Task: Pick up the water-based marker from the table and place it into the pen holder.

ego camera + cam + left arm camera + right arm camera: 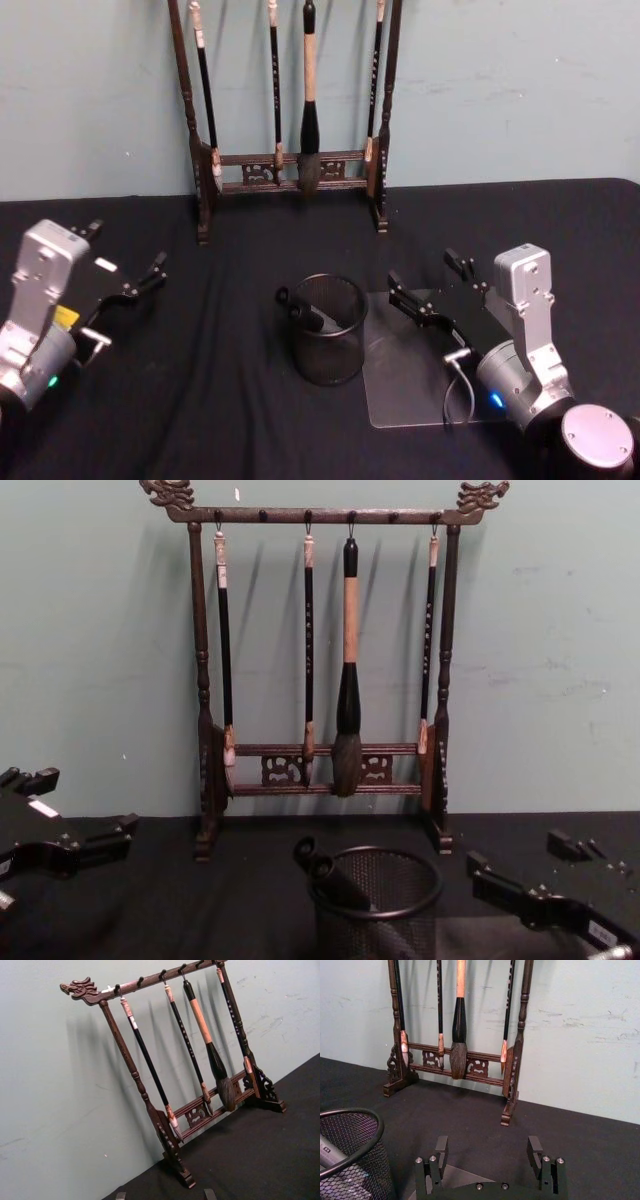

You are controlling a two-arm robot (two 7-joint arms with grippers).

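The pen holder [328, 352], a black wire-mesh cup, stands at the table's middle. The dark water-based marker [306, 312] leans inside it, its cap sticking out over the left rim; in the chest view the marker [324, 871] pokes up from the pen holder [378, 925]. My right gripper [435, 282] hovers open just right of the cup, with nothing between its fingers. In the right wrist view the right gripper [488, 1146] is empty, with the pen holder [351, 1172] and marker [327, 1153] beside it. My left gripper [120, 255] rests open at the far left.
A tall dark wooden brush rack [290, 170] hung with several brushes stands at the back against the wall. A clear plastic sheet [420, 385] lies on the black cloth under the right arm. The left wrist view looks at the rack [165, 1125].
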